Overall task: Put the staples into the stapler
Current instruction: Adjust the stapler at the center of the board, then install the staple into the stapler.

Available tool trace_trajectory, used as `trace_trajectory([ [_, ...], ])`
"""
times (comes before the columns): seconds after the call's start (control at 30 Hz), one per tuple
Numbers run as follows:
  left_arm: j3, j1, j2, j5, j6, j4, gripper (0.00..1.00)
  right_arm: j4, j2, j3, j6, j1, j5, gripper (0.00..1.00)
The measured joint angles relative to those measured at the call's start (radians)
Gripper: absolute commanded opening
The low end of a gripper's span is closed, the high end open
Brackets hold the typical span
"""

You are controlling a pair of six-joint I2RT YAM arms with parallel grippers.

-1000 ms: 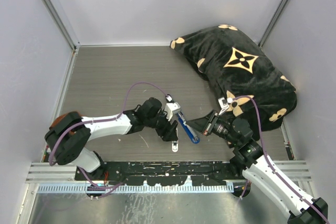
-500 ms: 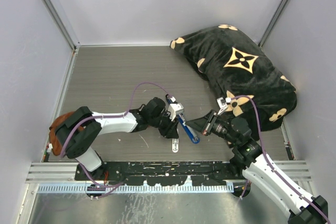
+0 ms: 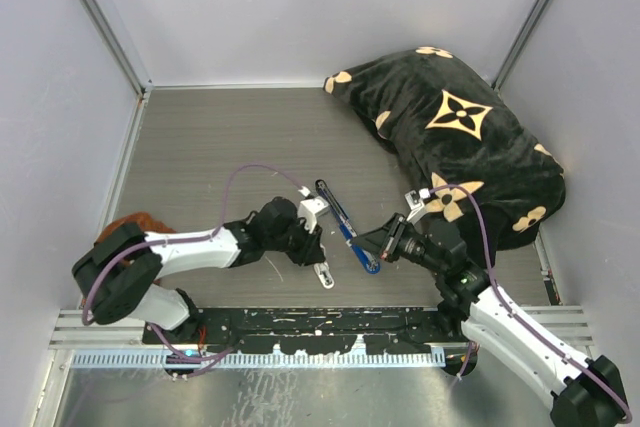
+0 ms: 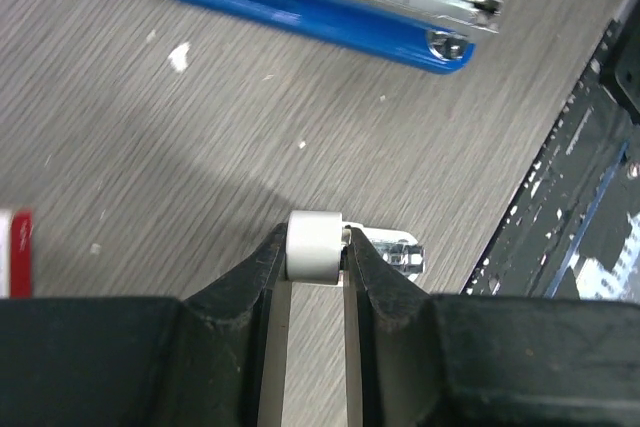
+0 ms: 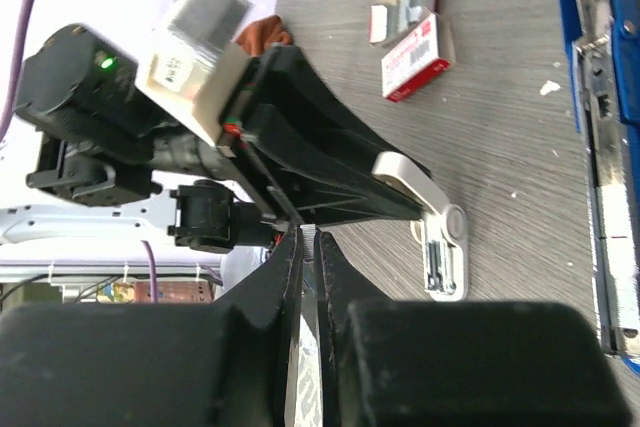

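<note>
Blue stapler (image 3: 344, 224) looks stiff and light, best gripped mid-body; left gripper (image 4: 317, 245) clamps white piece (image 5: 452, 222), right gripper (image 5: 308, 237) jaws together

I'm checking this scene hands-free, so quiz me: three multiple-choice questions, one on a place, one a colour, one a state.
1. The slim blue desk stapler lies: A between the left gripper and right gripper; B in a drawer; C on a shelf.
2. The small oblong piece in the left gripper is: A red; B white; C green.
3. The stapler is: A closed; B upright; C opened, silver channel showing.
A, it lies between their tips; B, white shows in its grip; C, the channel lies bare.
</note>
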Motion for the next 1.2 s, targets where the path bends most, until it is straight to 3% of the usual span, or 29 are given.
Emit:
trace_trajectory([
  [0.23, -0.206, -0.021, -0.154, -0.204, -0.181, 0.169, 0.00, 0.030, 0.123, -0.014, 0.046, 0.089, 0.068, 0.10],
  [0.53, -0.288, -0.029, -0.203, -0.346, -0.268, 0.307, 0.00, 0.180, 0.347, -0.041, 0.173, 0.279, 0.198, 0.10],
  [0.83, -0.356, -0.030, -0.226, -0.372, -0.279, 0.394, 0.00, 0.313, 0.553, -0.034, 0.274, 0.348, 0.285, 0.10],
  [1.2, -0.388, -0.030, -0.258, -0.371, -0.293, 0.417, 0.00, 0.366, 0.693, 0.038, 0.314, 0.356, 0.326, 0.10],
])
